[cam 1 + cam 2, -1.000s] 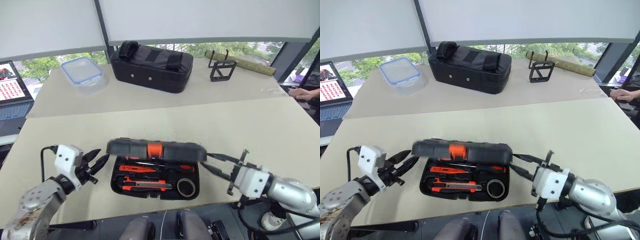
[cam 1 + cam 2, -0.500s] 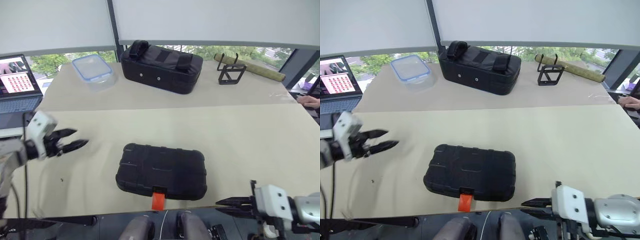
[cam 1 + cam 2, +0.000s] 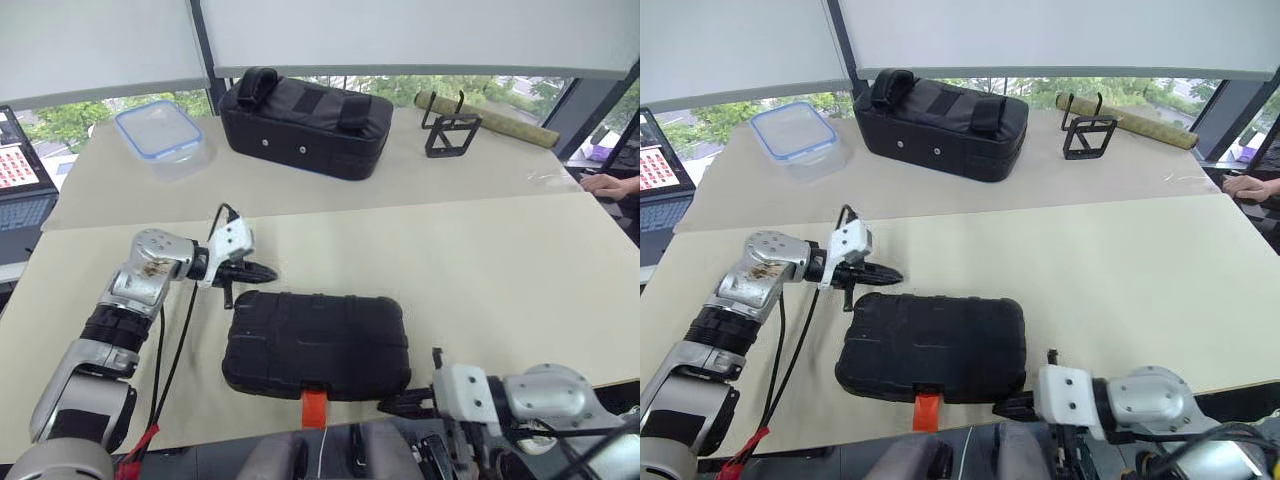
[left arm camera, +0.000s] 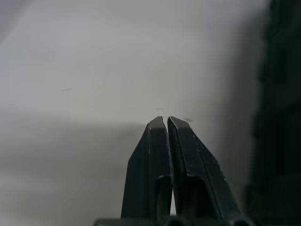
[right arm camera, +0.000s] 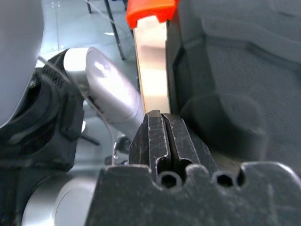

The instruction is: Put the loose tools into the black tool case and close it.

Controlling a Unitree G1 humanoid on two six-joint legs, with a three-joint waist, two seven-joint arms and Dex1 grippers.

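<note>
While the black tool case lies closed near the tabletop's front edge, orange latch overhanging, the left tool hovers clenched and empty just beyond its far left corner; the right tool, clenched empty, sits by its near right corner.

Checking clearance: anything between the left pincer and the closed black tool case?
Nothing: bare beige tabletop separates the shut left pincer from the flat black moulded-plastic tool case, seen in both eye views and the left wrist view.

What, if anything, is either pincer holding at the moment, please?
Nothing. The left pincer is shut on air beside the closed tool case, and the right pincer is shut, empty, at its front corner.
</note>
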